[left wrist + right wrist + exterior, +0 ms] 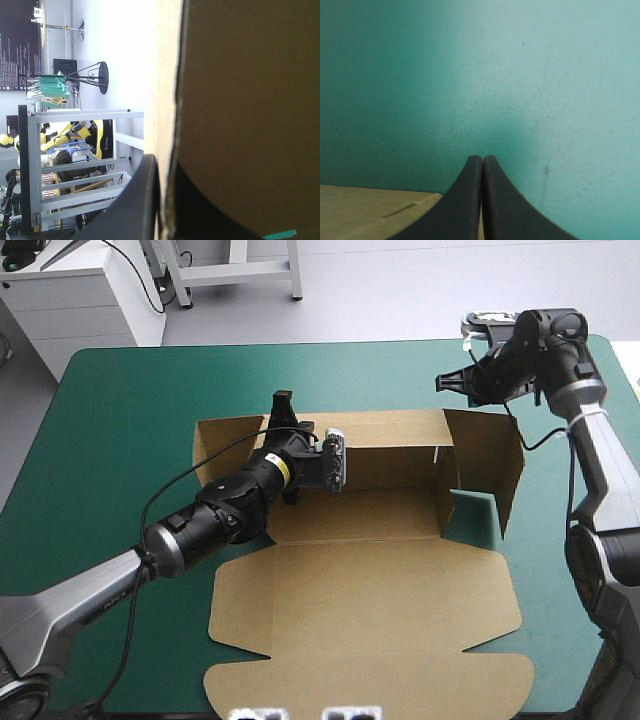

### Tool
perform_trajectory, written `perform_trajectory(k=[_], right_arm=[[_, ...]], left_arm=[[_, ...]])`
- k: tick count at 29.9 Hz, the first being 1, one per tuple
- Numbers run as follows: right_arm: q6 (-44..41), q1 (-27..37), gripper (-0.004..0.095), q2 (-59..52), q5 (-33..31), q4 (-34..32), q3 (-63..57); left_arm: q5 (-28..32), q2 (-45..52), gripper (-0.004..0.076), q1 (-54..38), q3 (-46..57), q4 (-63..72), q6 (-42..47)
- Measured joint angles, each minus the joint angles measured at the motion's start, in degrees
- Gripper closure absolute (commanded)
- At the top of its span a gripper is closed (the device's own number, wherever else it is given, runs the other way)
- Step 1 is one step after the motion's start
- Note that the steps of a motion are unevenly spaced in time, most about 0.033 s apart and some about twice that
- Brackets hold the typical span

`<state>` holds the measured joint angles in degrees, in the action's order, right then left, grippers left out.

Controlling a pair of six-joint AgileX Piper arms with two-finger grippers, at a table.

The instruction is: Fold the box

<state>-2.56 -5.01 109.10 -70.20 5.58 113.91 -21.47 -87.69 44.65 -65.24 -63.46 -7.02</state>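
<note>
Two arms, run from my remote station, stand over a table with a teal-green cover (120,460). On it lies the box (380,580), a cut sheet of brown board, around the middle of the table and extending to the near edge.

Its far wall (395,455) is raised. One side flap (492,465) stands upright at the right end and another (222,445) at the left end. The base and the broad lid panel (370,640) lie flat toward the near edge.

Left gripper (282,402): it comes in from the near left, across the left part of the base, to the top edge of the far wall near its left end. In the left wrist view the edge of the board runs between the two curved black fingers (135,210), one on each face. I read them as clamped on the box.

Right gripper (447,382): it is over the cover just beyond the far right corner of the box. I cannot tell how high it hangs. In the right wrist view its black fingers (465,200) meet in one pointed arch, pressed together with nothing between them. Bare cover lies ahead of them, and a piece of the brown board shows beside the gripper.
</note>
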Motion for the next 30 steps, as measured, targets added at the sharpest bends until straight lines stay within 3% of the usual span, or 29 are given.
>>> perform_trajectory(k=[7, 16, 23, 30], right_arm=[[4.8, 6.9, 0.0928, -0.9, -0.6, 8.9, -4.4], [11.3, 7.4, 0.0928, -4.7, -0.8, 15.6, -13.4], [19.4, 7.4, 0.0926, -9.6, -0.4, 24.4, -19.6], [29.3, 7.4, 0.0926, -17.4, 8.4, 30.8, -35.9]], left_arm=[[-1.2, 0.0, 0.0732, 0.0, -0.1, 0.0, 0.2], [-1.6, 0.0, 0.0732, 0.0, -0.1, 0.0, 0.2], [-1.5, 0.0, 0.0732, 0.0, -0.1, 0.0, 0.2], [-1.4, -0.1, 0.0732, 0.0, -0.1, 0.0, 0.2]])
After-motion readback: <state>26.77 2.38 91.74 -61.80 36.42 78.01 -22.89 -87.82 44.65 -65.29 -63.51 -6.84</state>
